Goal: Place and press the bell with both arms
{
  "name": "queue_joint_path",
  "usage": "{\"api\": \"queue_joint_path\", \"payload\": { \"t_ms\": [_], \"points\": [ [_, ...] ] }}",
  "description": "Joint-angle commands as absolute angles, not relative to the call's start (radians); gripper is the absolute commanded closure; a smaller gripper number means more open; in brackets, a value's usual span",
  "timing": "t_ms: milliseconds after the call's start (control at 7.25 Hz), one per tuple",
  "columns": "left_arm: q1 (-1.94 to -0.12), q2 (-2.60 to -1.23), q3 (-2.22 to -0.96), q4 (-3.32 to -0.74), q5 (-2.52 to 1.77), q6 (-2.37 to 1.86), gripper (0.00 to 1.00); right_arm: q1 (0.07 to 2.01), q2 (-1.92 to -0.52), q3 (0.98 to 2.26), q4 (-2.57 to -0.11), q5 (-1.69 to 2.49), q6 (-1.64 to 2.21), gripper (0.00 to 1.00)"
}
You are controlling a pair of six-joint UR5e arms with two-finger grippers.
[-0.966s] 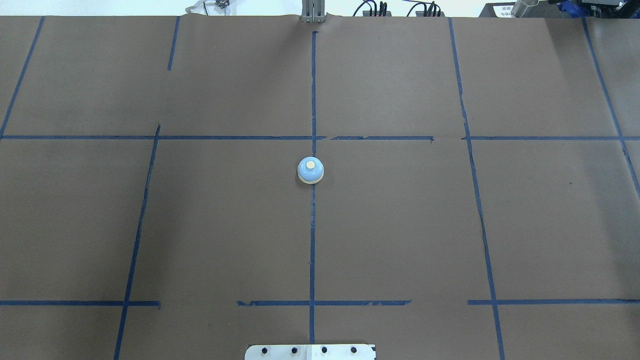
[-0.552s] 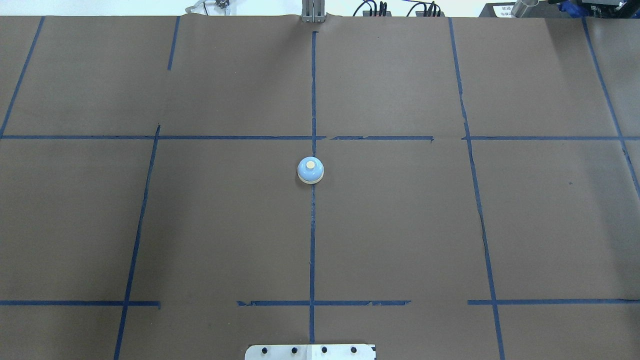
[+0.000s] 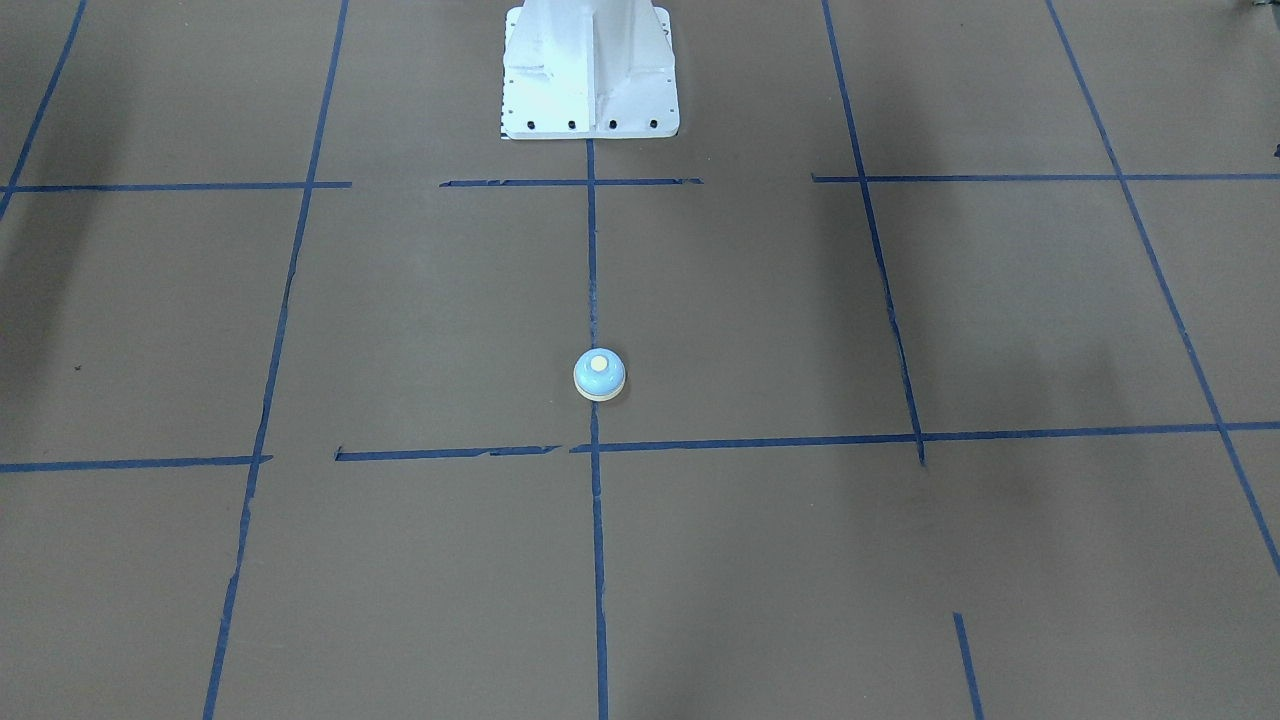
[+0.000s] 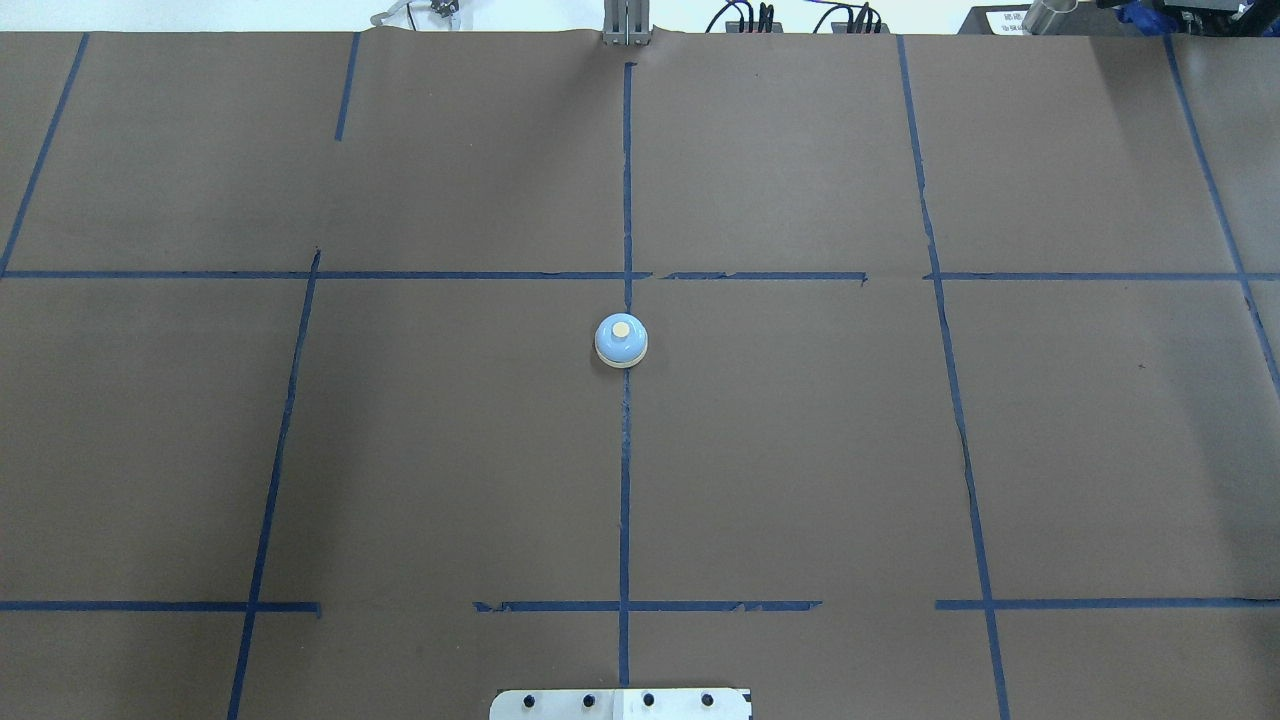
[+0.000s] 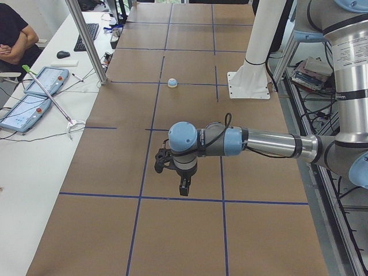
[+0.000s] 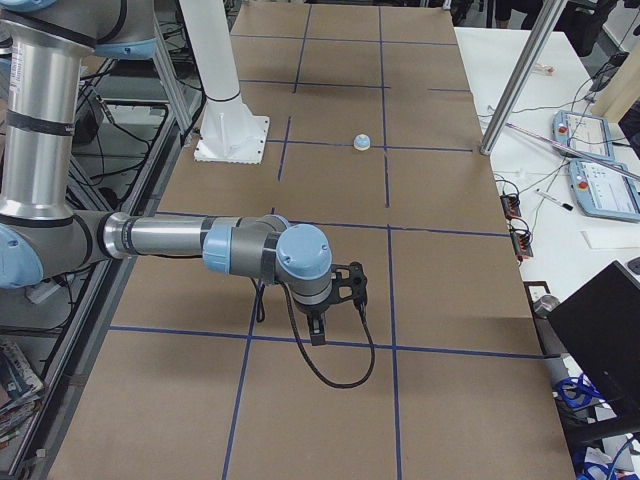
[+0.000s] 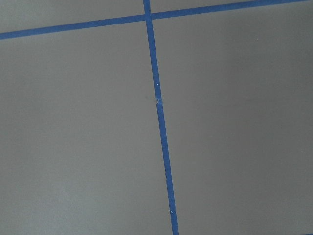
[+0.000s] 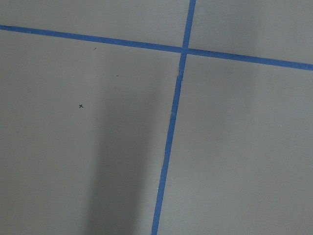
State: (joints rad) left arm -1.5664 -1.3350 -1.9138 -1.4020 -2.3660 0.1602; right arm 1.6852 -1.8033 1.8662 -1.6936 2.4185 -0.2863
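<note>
The bell (image 4: 621, 341) is sitting upright on the brown tabletop (image 4: 800, 450). It is resting right on the strip of blue tape (image 4: 625, 480) running down the middle of the overhead frame, just below the crossing with the upper horizontal strip. In the front-facing view the bell (image 3: 599, 375) is standing free slightly below centre, with the white pedestal (image 3: 590, 70) rising at the top middle.

The left arm (image 5: 264, 142) is reaching in from the right edge of the left side view, level above the tabletop. Its left fingers (image 5: 183, 187) are pointing downward at mid-frame, well apart from the bell (image 5: 172, 83) in the upper middle. The right arm (image 6: 170, 240) is stretching in from the left edge of the right side view. Its right fingers (image 6: 316, 328) are likewise hanging downward near centre, well apart from the bell (image 6: 363, 142) higher in the frame. I cannot tell from these side views how wide either pair of fingers is standing.

Both wrist cameras are looking down on brown tabletop crossed by blue tape (image 7: 159, 107) (image 8: 171, 132).
</note>
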Motion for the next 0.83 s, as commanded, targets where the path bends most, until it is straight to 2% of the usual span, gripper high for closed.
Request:
{"api": "queue_joint_path", "payload": {
  "t_ms": [0,690],
  "points": [
    [-1.566,-1.336,-1.908,-1.397,-2.362,0.161,0.0,1.625,-1.798,1.864,-1.694,2.41,-0.272,0.0],
    [-1.565,-1.339,-1.905,-1.401,-2.362,0.161,0.0,1.609,-1.79,1.838,-1.694,2.421,-0.27,0.0]
  ]
}}
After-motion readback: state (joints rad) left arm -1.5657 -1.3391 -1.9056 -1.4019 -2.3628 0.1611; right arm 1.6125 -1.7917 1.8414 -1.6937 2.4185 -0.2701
